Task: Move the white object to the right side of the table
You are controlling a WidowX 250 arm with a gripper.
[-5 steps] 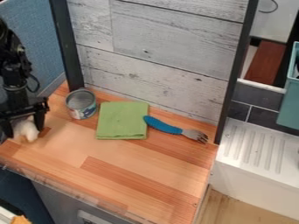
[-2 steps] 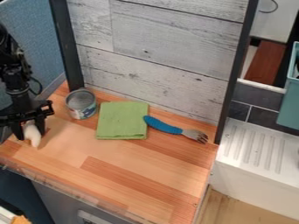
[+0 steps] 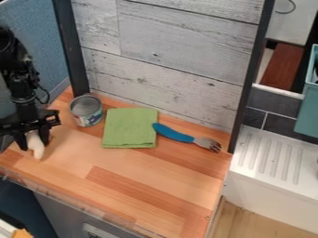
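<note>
- Black end effector (image 3: 34, 142) pinches the smooth, elongated white object (image 3: 36, 148) over the bench's left side
- Bench (image 3: 149, 174) of striped, reddish wood
- Open cylindrical metal can (image 3: 87, 111) with a paper label, near a folded square of green cloth (image 3: 129, 128)
- Metal fork (image 3: 205, 142) with a thick blue handle (image 3: 173, 133), just beside the cloth

white object (image 3: 35, 145), elongated, near upright, at the table's left side
</note>
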